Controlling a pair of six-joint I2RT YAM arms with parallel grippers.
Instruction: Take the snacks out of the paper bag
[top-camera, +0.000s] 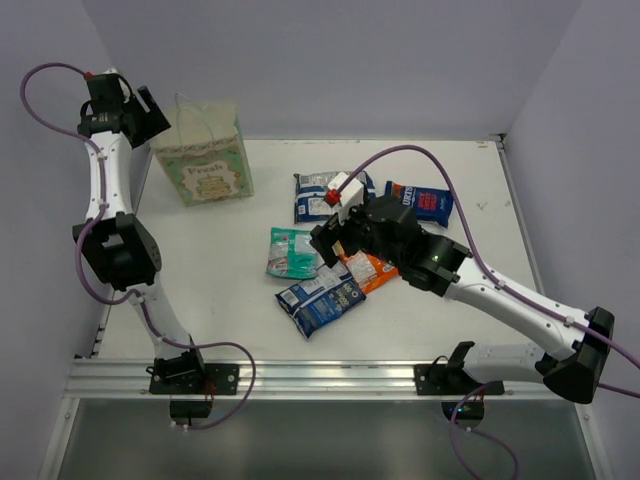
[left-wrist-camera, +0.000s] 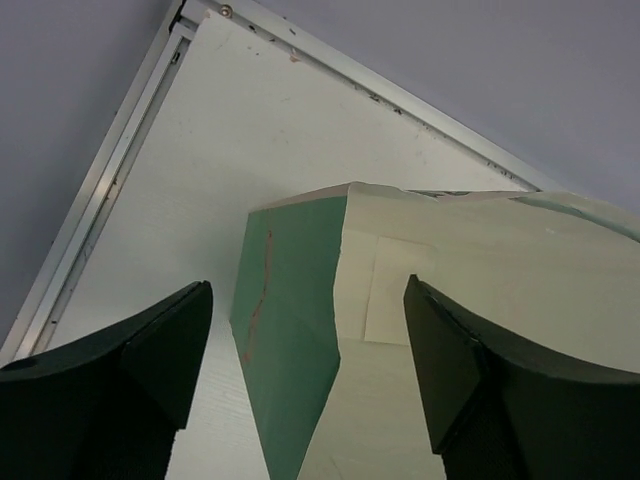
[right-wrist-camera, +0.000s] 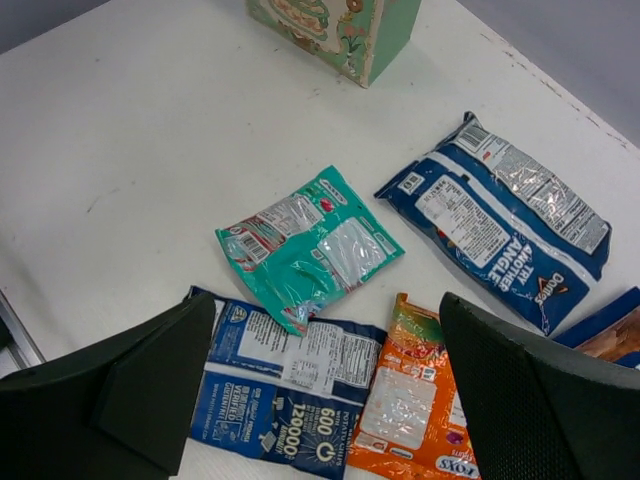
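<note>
The paper bag (top-camera: 205, 155) stands upright at the table's back left, pale green and cream with white string handles. My left gripper (top-camera: 150, 112) is open beside its upper left edge; in the left wrist view the bag's green side (left-wrist-camera: 290, 330) lies between the spread fingers of the left gripper (left-wrist-camera: 308, 360). Snacks lie flat mid-table: a teal packet (right-wrist-camera: 310, 245), an orange packet (right-wrist-camera: 410, 400), a dark blue packet (right-wrist-camera: 285, 390), a larger blue packet (right-wrist-camera: 500, 215) and a blue packet with a red patch (top-camera: 420, 200). My right gripper (right-wrist-camera: 325, 390) is open and empty well above them.
The table (top-camera: 200, 290) has raised metal rails along its left, back and right edges, with purple walls behind. The right arm's purple cable (top-camera: 440, 165) arches over the blue packets. The bag also shows at the top of the right wrist view (right-wrist-camera: 340, 25).
</note>
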